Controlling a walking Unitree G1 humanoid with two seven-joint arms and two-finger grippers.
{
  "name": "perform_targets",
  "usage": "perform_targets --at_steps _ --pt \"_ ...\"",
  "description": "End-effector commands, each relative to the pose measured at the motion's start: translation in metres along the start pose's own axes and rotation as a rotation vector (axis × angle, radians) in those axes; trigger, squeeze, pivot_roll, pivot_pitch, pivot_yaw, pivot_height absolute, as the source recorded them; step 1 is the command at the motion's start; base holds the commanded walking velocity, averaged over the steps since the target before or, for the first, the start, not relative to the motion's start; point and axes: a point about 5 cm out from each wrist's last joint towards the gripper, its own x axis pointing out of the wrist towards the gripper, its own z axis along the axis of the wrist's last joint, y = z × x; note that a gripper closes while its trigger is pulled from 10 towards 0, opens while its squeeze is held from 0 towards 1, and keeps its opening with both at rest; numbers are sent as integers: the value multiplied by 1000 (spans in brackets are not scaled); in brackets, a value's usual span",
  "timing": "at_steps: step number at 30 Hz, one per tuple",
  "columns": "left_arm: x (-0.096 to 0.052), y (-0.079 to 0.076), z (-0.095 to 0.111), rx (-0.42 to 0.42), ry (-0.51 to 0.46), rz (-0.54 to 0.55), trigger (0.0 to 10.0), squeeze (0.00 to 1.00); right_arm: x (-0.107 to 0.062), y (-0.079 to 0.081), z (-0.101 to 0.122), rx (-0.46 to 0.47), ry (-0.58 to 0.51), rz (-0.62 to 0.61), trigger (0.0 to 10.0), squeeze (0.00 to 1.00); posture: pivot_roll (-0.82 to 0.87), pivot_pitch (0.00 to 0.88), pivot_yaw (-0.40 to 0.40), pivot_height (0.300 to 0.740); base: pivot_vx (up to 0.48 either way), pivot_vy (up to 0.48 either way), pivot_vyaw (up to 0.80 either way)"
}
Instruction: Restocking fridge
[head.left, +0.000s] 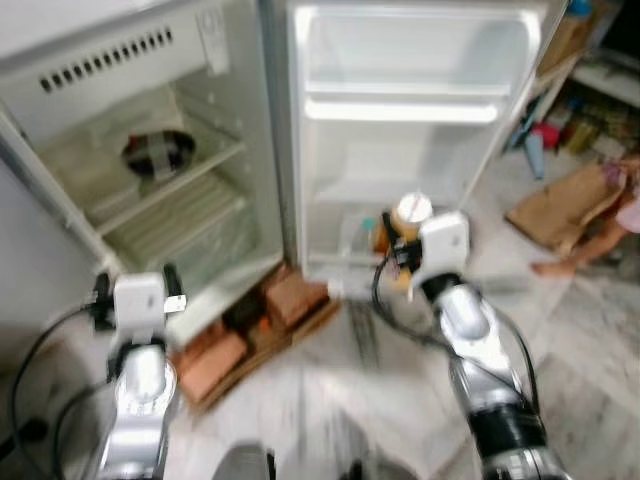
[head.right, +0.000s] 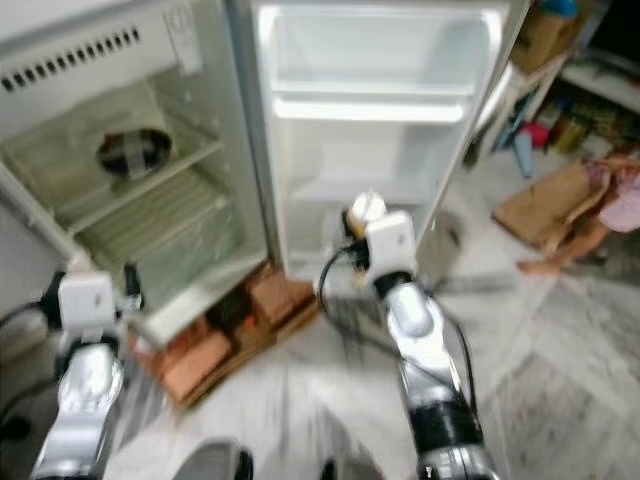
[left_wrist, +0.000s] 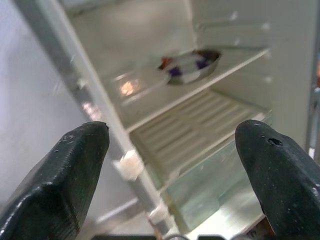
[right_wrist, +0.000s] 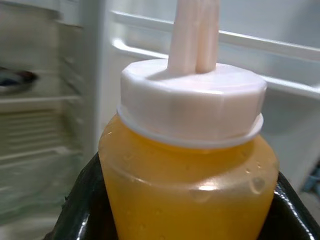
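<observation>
A small fridge (head.left: 130, 150) stands open before me, its door (head.left: 400, 130) swung wide to the right with white shelves. My right gripper (head.left: 402, 250) is shut on an orange sauce bottle (right_wrist: 190, 170) with a white cap (head.left: 411, 211), held in front of the door's lower shelf. The black fingers (right_wrist: 75, 210) press both sides of the bottle. My left gripper (head.left: 135, 285) is open and empty, low in front of the fridge's lower left edge. A dark bowl (head.left: 157, 152) sits on the fridge's upper shelf.
Bricks (head.left: 250, 330) and a board prop up the fridge on the marble floor. A flattened cardboard piece (head.left: 560, 205) and a person's leg (head.left: 590, 245) lie at the right. Cluttered shelving (head.left: 590, 90) stands at the far right.
</observation>
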Motion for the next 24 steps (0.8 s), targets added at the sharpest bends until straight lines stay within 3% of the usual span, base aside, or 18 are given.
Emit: perform_targets --at_steps 1,4,10,13,21,24 --pt "-3 -5 -1 3 3 -46 10000 0 1 -9 2 0 -5 -72 10000 0 108 73 3 740 0 0 0" --pt "-4 -10 2 6 -15 -91 10000 0 2 -16 -1 -16 31 -156 10000 0 106 80 16 740 0 0 0" --pt "0 -18 2 14 -6 -206 10000 0 -8 -18 -15 1 110 -137 10000 0 103 85 63 740 0 0 0" --pt "13 -12 8 114 -50 -209 10000 0 -13 -16 -10 -67 96 -90 10000 0 85 83 95 740 0 0 0" --pt "24 -22 14 73 -61 -222 10000 0 -14 -10 -10 72 92 -162 10000 0 67 72 85 740 0 0 0" --pt "19 -28 12 43 -57 -225 10000 0 -15 -5 -8 59 63 -216 10000 0 64 71 63 740 0 0 0"
